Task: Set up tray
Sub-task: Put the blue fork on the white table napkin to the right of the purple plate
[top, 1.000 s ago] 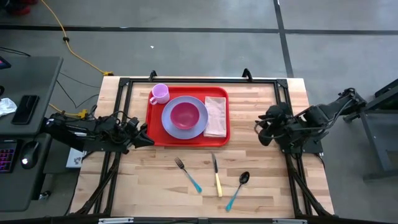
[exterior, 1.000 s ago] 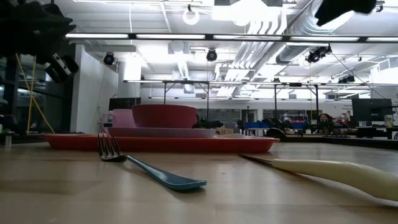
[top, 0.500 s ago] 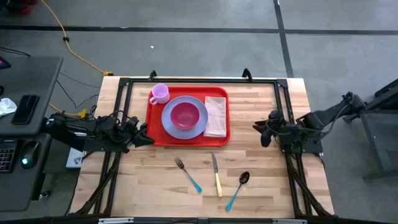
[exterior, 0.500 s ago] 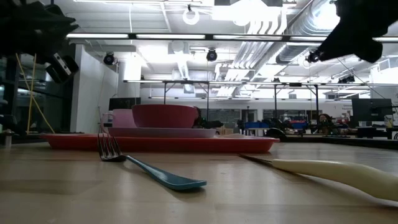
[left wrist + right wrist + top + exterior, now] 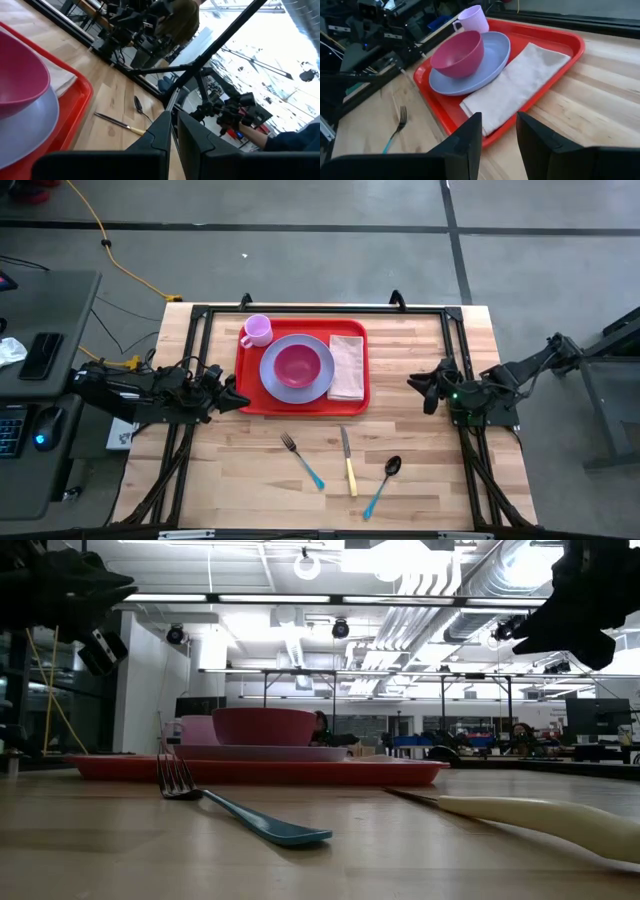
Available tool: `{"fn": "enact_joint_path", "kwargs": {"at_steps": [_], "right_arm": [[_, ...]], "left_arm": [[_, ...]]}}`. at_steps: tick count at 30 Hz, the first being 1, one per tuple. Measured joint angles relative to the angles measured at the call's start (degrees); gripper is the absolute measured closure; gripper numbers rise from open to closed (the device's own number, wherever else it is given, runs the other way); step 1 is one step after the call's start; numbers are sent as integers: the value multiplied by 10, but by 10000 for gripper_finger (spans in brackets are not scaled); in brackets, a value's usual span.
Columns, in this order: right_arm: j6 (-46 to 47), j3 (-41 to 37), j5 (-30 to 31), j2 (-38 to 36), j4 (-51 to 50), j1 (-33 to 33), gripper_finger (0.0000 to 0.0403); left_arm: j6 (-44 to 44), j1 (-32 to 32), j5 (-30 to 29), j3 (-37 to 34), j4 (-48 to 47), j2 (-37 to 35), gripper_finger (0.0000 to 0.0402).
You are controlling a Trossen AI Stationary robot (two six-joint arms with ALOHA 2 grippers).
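The red tray (image 5: pixel 250 385) lies at the table's far middle. It holds a lavender plate (image 5: pixel 318 385) with a magenta bowl (image 5: pixel 297 365) on it, a lavender cup (image 5: pixel 256 330) at its far left corner and a folded white napkin (image 5: pixel 347 367) on its right side. A fork (image 5: pixel 302 461), a knife (image 5: pixel 348 462) and a spoon (image 5: pixel 382 485) lie on the wood near the front edge. My left gripper (image 5: pixel 232 397) is partly open and empty at the tray's near left corner. My right gripper (image 5: pixel 420 392) is open and empty, right of the tray.
Black frame bars (image 5: pixel 320 308) run along the table's far edge and down both sides. Bare wood lies between the tray and my right gripper. In the right wrist view the tray's rim (image 5: pixel 570 45), the napkin (image 5: pixel 517 85) and the fork (image 5: pixel 397 125) show ahead of the open fingers.
My right gripper has come down but is still well above the table, right of the tray, and its arm now stretches out flatter. It has stayed open and empty. The tray and cutlery have not moved.
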Motion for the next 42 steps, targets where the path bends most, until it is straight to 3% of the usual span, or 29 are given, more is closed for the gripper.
{"fn": "enact_joint_path", "kwargs": {"at_steps": [21,32,36,42], "right_arm": [[37,-10,17,-118,-157,0,304],[33,-10,-15,-127,-128,0,304],[33,-10,-16,-127,-127,0,304],[33,-10,-15,-127,-134,0,304]], "left_arm": [[18,0,-2,14,-6,0,337],[94,0,-16,86,-56,2,337],[94,0,-15,110,-85,30,337],[67,0,2,159,-131,133,337]]}}
